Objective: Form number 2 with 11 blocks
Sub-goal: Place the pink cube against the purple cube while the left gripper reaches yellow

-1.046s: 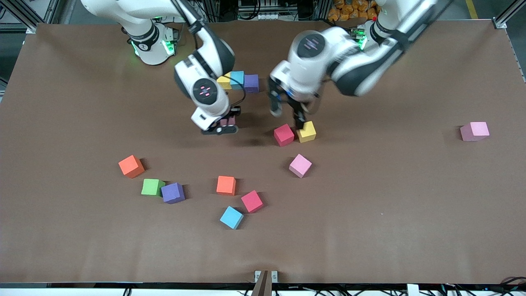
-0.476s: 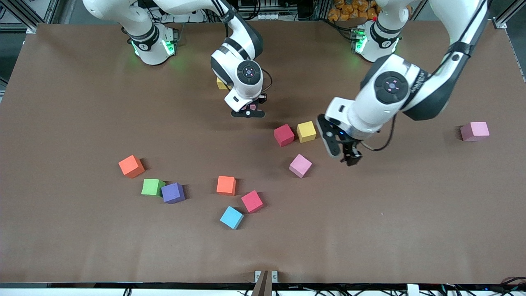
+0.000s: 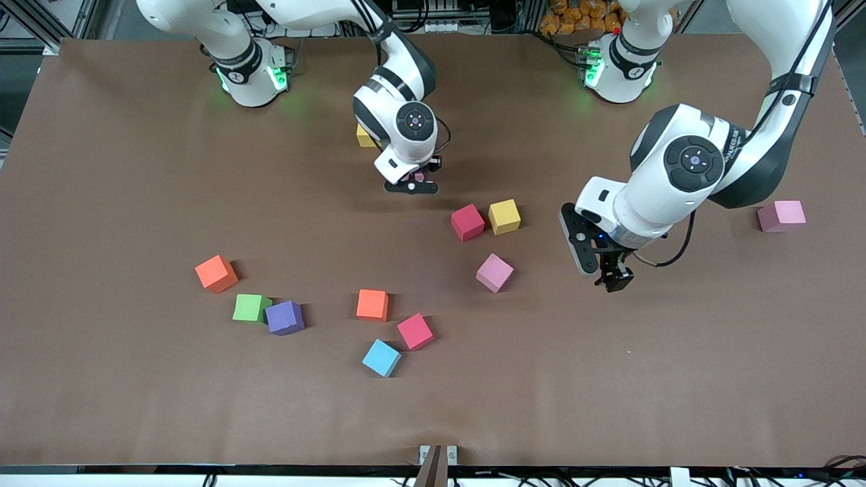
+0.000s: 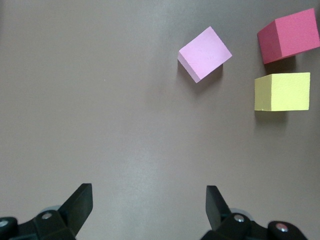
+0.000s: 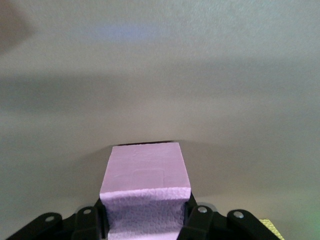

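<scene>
My right gripper [image 3: 410, 184] is shut on a pink block [image 5: 145, 180] and hangs low over the table beside a yellow block [image 3: 364, 137]. My arm hides whatever else of the number 2 lies there. My left gripper [image 3: 604, 272] stands open and empty over bare table, toward the left arm's end from a loose pink block [image 3: 494, 272]. Its wrist view shows the left gripper [image 4: 149, 205] apart from that pink block [image 4: 204, 53], a red block [image 4: 289, 35] and a yellow block [image 4: 281, 91].
The loose red block [image 3: 467, 222] and yellow block [image 3: 505, 216] sit side by side mid-table. Nearer the camera lie orange [image 3: 216, 273], green [image 3: 251, 308], purple [image 3: 285, 317], orange [image 3: 373, 304], red [image 3: 415, 331] and blue [image 3: 381, 358] blocks. A pink block [image 3: 782, 216] sits at the left arm's end.
My left gripper has swung away from the red and yellow blocks toward the left arm's end, still open. My right gripper has carried the pink block over beside the yellow block.
</scene>
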You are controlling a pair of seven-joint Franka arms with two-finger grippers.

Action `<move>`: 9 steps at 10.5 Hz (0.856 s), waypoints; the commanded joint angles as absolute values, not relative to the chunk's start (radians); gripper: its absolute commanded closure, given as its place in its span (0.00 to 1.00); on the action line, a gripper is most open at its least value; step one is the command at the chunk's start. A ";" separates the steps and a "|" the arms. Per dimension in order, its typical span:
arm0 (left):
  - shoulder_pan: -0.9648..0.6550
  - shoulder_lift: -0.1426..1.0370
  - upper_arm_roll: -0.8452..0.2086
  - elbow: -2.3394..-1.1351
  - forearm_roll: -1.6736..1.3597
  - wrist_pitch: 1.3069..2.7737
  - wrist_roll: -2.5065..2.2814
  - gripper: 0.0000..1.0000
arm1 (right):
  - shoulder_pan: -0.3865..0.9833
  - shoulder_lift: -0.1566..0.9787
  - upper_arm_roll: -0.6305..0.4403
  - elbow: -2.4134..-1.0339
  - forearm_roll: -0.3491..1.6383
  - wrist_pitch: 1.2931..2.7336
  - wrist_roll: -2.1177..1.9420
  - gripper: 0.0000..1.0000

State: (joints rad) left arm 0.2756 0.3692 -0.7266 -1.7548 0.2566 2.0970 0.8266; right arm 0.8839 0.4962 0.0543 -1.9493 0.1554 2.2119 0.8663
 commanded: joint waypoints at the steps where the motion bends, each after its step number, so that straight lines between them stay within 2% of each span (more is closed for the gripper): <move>1: 0.275 0.344 -0.715 -1.756 0.222 2.091 0.854 0.00 | 0.911 0.488 0.048 -1.973 0.166 2.232 0.913 1.00; 6: 0.216 0.348 -0.719 -1.756 0.224 2.091 0.602 0.00 | 0.916 0.451 0.089 -2.063 0.166 2.302 0.922 1.00; 9: 0.170 0.371 -0.719 -1.761 0.230 2.141 0.586 0.00 | 0.917 0.448 0.092 -2.065 0.166 2.301 0.923 1.00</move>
State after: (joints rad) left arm 0.1866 0.3686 -0.7264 -1.7555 0.2433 2.1073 0.5953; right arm 0.9063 0.4643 0.0880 -2.0250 0.1554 2.2857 0.9027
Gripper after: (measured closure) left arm 0.000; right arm 0.445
